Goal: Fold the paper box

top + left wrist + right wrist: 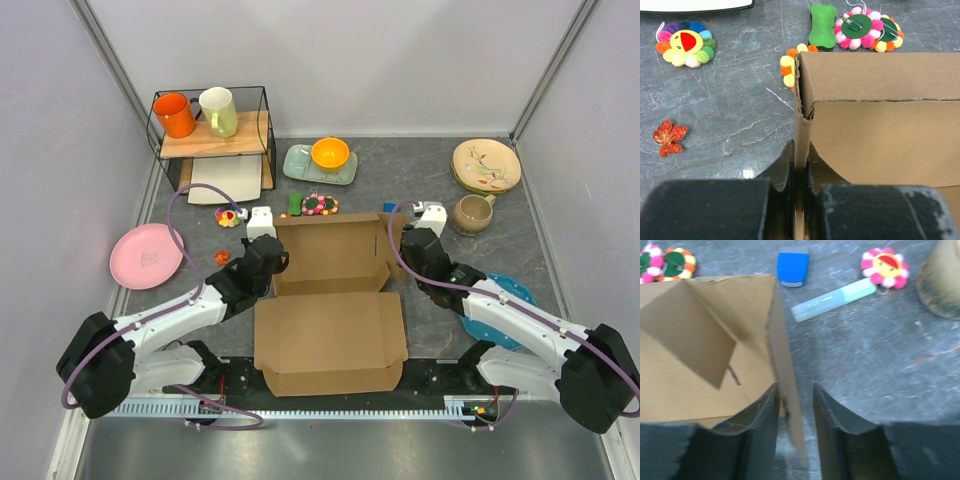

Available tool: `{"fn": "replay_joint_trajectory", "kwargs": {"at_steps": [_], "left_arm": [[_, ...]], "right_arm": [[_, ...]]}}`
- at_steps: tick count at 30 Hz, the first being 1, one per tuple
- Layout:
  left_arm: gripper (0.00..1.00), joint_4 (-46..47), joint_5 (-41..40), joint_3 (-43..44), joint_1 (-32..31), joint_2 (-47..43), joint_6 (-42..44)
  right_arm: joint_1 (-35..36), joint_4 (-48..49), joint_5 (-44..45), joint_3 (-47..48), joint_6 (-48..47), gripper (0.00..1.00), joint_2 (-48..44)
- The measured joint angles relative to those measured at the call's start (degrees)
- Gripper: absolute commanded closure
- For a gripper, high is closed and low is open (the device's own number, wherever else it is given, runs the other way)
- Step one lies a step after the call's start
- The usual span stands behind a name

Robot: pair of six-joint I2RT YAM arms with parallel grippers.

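The paper box [330, 340] is plain brown, the plate [147, 256] pink, the bowl [330, 152] orange, the table [410, 172] veined grey.

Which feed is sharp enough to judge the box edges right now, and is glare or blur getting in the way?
Left wrist: crisp on the paper box wall and tabletop, its own fingers dark and soft, one small glare spot beside them. Right wrist: blurred throughout, the highlighter and box edge smeared. Top external: even light, faint shadows, no glare.
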Motion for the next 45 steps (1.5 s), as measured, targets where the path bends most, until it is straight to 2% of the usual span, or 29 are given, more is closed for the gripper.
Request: {"fn": "replay_joint_trajectory", "kwargs": {"at_steps": [1,3,4,7,12,20,26,29,32,33,36,40,45], "left_arm": [[0.98,0.0,0.0,0.0,0.0,0.1,0.0],[0.98,0.2,0.0,0.0,0.0,0.2,0.0],[0.98,0.2,0.0,0.0,0.0,0.2,0.0],[0.98,0.2,-0.2,0.0,0.0,0.3,0.0],[0.98,0.6,-0.8,0.0,0.1,0.6,0.0],[0.98,1.4,-1.1,0.0,0.1,1.4,0.0],[0.98,1.5,-1.2,0.0,0.1,2.2,0.0],[0.98,1.5,-1.2,0.0,0.1,2.2,0.0],[0.98,1.7,-1.2,0.0,0.2,2.3,0.0],[0.98,1.9,-1.1,0.0,0.2,2.3,0.0],[0.98,2.4,0.1,0.0,0.0,2.3,0.0],[0.98,2.5,0.4,0.0,0.0,2.3,0.0],[0.98,2.5,0.4,0.0,0.0,2.3,0.0]], "right_arm": [[0.0,0.9,-1.4,-0.3,-0.3,0.72,0.0],[0.0,2.1,-3.8,-0.7,-0.5,0.78,-0.6],[0.0,2.4,-5.2,-0.9,-0.6,0.84,-1.2],[0.0,2.5,-8.7,-1.2,-0.7,0.89,-4.0],[-0.2,2.0,-13.2,-1.2,-0.1,0.94,-7.3],[0.2,1.4,-18.9,-1.3,1.4,0.95,-9.4],[4.8,5.0,-19.2,-0.4,1.3,0.86,-5.6],[6.0,6.1,-18.6,-0.3,1.3,0.77,-4.6],[6.8,6.2,-18.9,-0.3,1.0,0.61,-4.5],[6.9,6.1,-19.5,-0.3,1.0,0.52,-4.4],[7.5,4.3,-20.9,-0.3,0.9,0.40,-4.2],[7.9,0.7,-20.8,-0.3,0.3,0.33,-5.7],[7.9,-3.8,-18.8,1.0,-0.9,0.29,-13.2]]}}
